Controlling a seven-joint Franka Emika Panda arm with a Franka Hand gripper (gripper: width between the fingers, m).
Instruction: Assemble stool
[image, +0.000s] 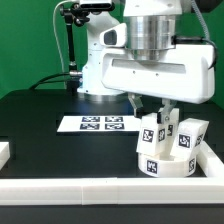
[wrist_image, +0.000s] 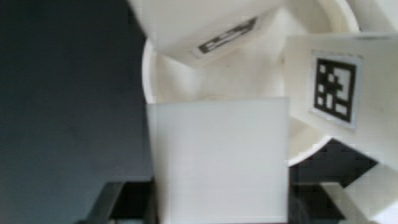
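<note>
The stool's round white seat (image: 168, 165) lies near the exterior view's right, inside the corner of the white rails. Tagged block legs stand on it: one tilted leg (image: 151, 130) under my gripper (image: 151, 112) and another (image: 189, 137) to its right. In the wrist view the held leg (wrist_image: 217, 150) fills the space between my gripper's (wrist_image: 222, 203) dark fingers (wrist_image: 118, 203), which press its sides. Beyond it the seat (wrist_image: 231, 75) shows, with a tagged leg (wrist_image: 333, 85) and a further leg (wrist_image: 210, 30) on it.
The marker board (image: 97, 123) lies flat on the black table behind the seat. White border rails run along the front (image: 100, 190) and the right (image: 212, 152). A white piece (image: 5, 151) sits at the left edge. The arm's base (image: 100, 62) stands behind.
</note>
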